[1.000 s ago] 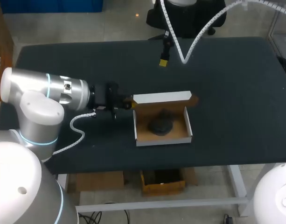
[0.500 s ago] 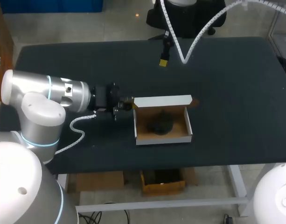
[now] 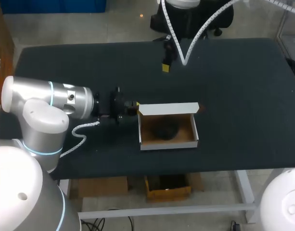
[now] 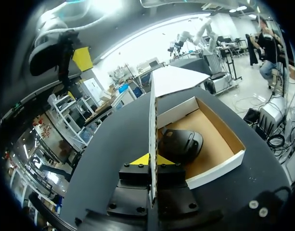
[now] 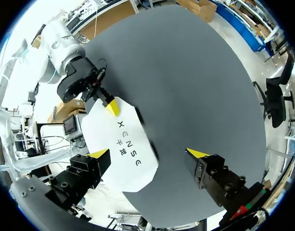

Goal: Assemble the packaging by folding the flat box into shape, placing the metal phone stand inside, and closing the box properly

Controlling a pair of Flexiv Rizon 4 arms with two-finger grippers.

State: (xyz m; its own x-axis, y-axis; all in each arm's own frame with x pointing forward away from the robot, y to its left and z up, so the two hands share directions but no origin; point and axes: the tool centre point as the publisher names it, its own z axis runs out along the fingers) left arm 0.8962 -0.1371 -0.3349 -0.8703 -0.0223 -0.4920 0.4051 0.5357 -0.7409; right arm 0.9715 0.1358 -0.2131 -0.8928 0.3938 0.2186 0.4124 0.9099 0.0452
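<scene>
Left gripper (image 4: 149,161) clamps the white cardboard box's (image 3: 169,144) raised lid (image 4: 152,101); lowering it may snag the seemingly tall dark metal phone stand (image 4: 182,144). Right gripper (image 5: 148,153): 2 fingers apart.

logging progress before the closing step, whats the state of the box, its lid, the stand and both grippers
box: folded into shape, open
lid: raised from the far wall, not closed
metal phone stand: lying inside the box
left gripper: shut on the lid's left end
right gripper: open, holding nothing
</scene>
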